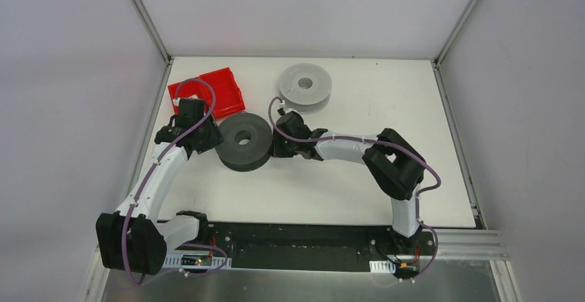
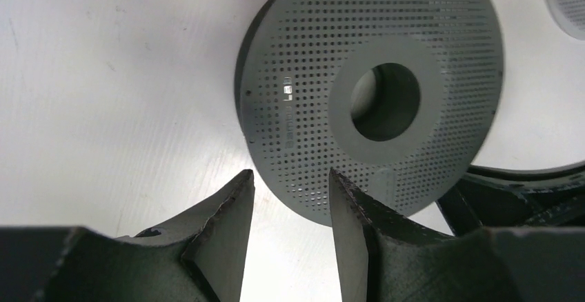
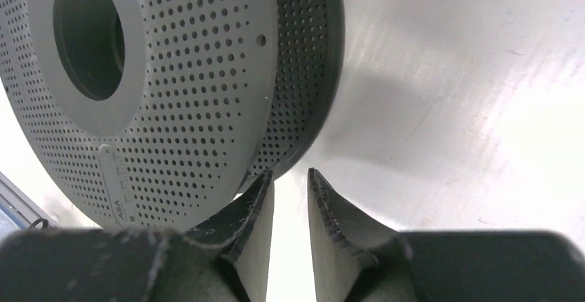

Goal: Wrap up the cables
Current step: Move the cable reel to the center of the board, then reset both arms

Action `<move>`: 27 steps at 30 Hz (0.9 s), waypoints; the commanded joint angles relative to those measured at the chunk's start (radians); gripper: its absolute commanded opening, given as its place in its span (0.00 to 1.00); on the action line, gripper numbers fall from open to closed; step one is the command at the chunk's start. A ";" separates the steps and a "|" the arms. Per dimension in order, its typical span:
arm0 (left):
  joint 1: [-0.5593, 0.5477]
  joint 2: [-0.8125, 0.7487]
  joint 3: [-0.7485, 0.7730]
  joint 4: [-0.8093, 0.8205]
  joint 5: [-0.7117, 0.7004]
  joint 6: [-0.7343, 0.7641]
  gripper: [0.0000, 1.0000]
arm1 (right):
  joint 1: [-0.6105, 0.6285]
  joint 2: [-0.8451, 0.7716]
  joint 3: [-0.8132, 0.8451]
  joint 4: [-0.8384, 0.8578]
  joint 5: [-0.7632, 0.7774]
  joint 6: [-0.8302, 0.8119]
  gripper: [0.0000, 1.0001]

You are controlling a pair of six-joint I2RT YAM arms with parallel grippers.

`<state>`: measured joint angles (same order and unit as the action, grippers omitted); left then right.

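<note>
No loose thin dark cable shows in any view. A dark grey perforated spool (image 1: 243,140) lies flat mid-table. It also shows in the left wrist view (image 2: 303,109) and the right wrist view (image 3: 193,74). The gap between its flanges is open at the rim; I cannot tell if wire is wound deeper in. My left gripper (image 1: 210,138) (image 2: 290,178) is open and empty, just at the spool's left rim. My right gripper (image 1: 277,143) (image 3: 290,174) is at the spool's right rim, jaws narrowly apart and empty.
A light grey spool (image 1: 305,87) lies behind the dark one, near the right wrist. A red bin (image 1: 221,89) stands at the back left behind the left wrist. White enclosure walls border the table on three sides.
</note>
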<state>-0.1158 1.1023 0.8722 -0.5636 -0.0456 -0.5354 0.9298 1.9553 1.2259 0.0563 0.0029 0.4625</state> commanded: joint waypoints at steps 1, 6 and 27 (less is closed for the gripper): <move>0.011 -0.026 0.084 -0.003 0.100 0.056 0.42 | -0.014 -0.144 -0.017 -0.028 -0.016 -0.022 0.27; -0.024 -0.074 0.130 0.043 0.320 0.162 0.47 | -0.026 -0.430 -0.153 -0.136 0.079 -0.058 0.30; -0.384 -0.266 -0.016 0.446 0.384 0.255 0.99 | -0.020 -1.366 -0.412 -0.666 0.530 0.056 0.99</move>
<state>-0.4919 0.8913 0.8898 -0.2085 0.3992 -0.3046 0.9077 0.6582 0.7704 -0.4667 0.3672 0.4911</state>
